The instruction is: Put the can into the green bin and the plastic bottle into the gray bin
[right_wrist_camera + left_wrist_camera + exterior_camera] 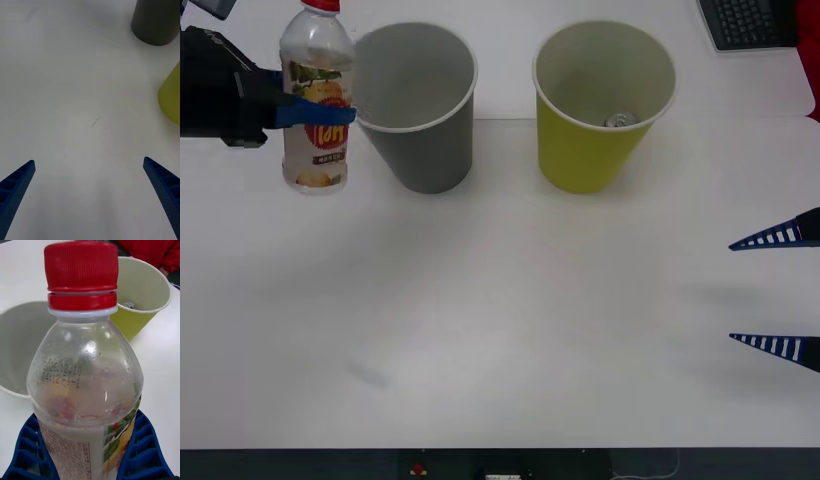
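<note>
On the white tabletop two cups stand side by side near the far edge: the gray bin toward the far left corner and the green bin just beside it, apart, nearer the middle. The can already lies at the bottom of the green bin, so that half looks done. The left gripper is clamped around the middle of the plastic bottle, holding it upright just beside the gray bin's left wall, near the far left corner; whether its base is clear of the table is hard to tell. The main risk, as I judge it, is the bottle's body or the fingers catching the gray bin's rim on the way across and tipping the light cup, or a release off-centre that bounces the bottle out. The right gripper waits spread wide and empty at the right edge.
</note>
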Robot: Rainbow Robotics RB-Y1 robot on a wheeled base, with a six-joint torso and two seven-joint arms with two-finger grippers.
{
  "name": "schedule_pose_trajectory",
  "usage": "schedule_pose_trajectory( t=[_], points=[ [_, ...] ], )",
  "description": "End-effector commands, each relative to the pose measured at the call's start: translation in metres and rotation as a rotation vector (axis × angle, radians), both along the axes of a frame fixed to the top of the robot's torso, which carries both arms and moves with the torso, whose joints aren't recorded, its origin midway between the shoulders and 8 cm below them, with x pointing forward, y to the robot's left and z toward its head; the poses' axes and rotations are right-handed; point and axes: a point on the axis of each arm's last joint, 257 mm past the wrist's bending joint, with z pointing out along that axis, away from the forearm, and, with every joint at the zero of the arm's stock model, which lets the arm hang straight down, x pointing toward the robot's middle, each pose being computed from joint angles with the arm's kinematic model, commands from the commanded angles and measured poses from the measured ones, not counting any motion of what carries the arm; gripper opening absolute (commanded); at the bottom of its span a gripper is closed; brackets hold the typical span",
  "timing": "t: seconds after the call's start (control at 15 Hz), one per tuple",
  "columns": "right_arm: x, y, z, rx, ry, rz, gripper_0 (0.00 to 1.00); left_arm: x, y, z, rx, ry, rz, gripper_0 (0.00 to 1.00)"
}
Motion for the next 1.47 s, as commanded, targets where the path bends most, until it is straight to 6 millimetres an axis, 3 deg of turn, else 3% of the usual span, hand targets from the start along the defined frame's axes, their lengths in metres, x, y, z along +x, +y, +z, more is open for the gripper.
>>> schedule_pose_trajectory(
  t=[0.07, 0.6, 0.93, 1.0, 1.07, 1.13, 1.47],
  points=[
    [0.000, 0.000, 0.000, 0.000, 0.000, 0.000, 1.00, 0.024, -0.003, 0.023, 0.011, 0.017, -0.005, 0.00],
    [0.000, 0.000, 0.000, 0.000, 0.000, 0.000, 1.00, 0.130, -0.050, 0.034, 0.073, 0.011, -0.002, 0.00],
    [0.000, 0.000, 0.000, 0.000, 0.000, 0.000, 1.00, 0.148, -0.068, 0.023, 0.130, -0.028, 0.045, 0.01],
    [0.000, 0.000, 0.000, 0.000, 0.000, 0.000, 1.00, 0.149, -0.068, 0.022, 0.132, -0.028, 0.046, 0.39],
    [0.000, 0.000, 0.000, 0.000, 0.000, 0.000, 1.00, 0.148, -0.068, 0.022, 0.135, -0.028, 0.044, 0.94],
    [0.000, 0.000, 0.000, 0.000, 0.000, 0.000, 1.00, 0.149, -0.067, 0.021, 0.141, -0.032, 0.041, 1.00],
    [0.000, 0.000, 0.000, 0.000, 0.000, 0.000, 1.00, 0.143, -0.065, 0.031, 0.178, -0.082, -0.023, 1.00]
  ],
)
